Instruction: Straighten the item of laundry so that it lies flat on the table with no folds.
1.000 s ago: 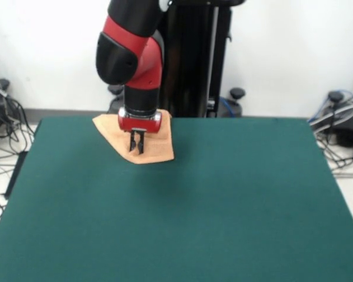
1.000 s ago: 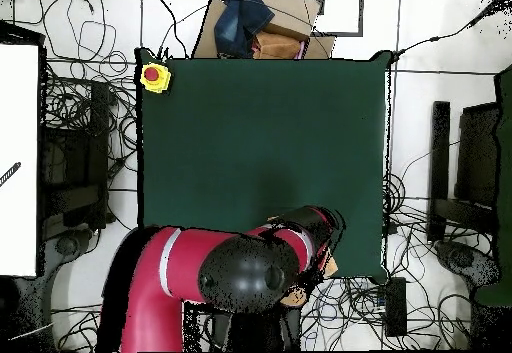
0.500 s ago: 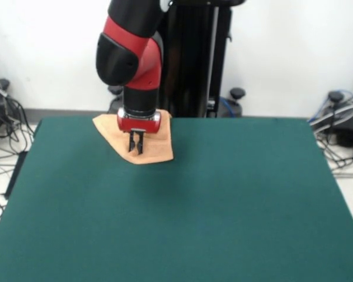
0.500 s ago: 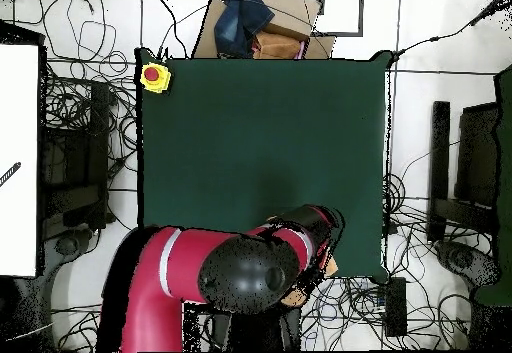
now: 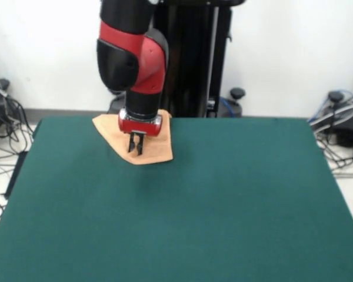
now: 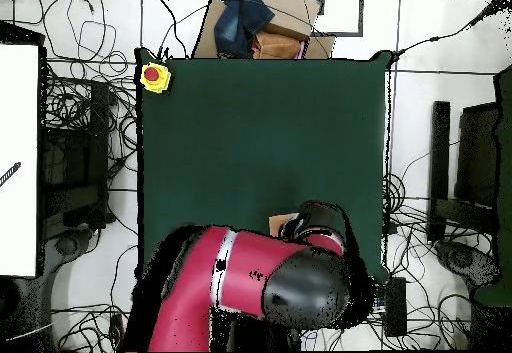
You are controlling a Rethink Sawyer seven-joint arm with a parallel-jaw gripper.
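Near half of the surface (image 5: 182, 223) is bare green felt, so there's plenty of room to spread toward the camera side in the front view.

Towel (image 5: 156, 151) sits bunched or folded at the far-left corner of the surface, right by the far edge. It reads as a small kite-shaped patch, so likely doubled over. No stripes or tag discernible. In the overhead view only a sliver of it (image 6: 280, 219) shows past the arm.

End effector (image 5: 135, 144) hangs over the middle of the towel, tips at or just above the cloth; contact can't be confirmed. Fingers look nearly together with a thin gap, but whether they pinch fabric I can't tell.

Step in hand, my read: getting a pinch on a top layer to peel it open.
- Take one layer only, near a free edge or corner, not the centre of the stack.
- Drag low and slow toward the open felt; felt on terry will grip, so a lift-then-lay beats a pure slide.
- Pull away from the far edge, else cloth goes off the surface.

Obstructions: the arm itself (image 6: 250, 289) hides most of the towel from above. Yellow box with a red button (image 6: 154, 76) sits at another corner, well apart. Cables and boxes lie off the surface, not in the way.
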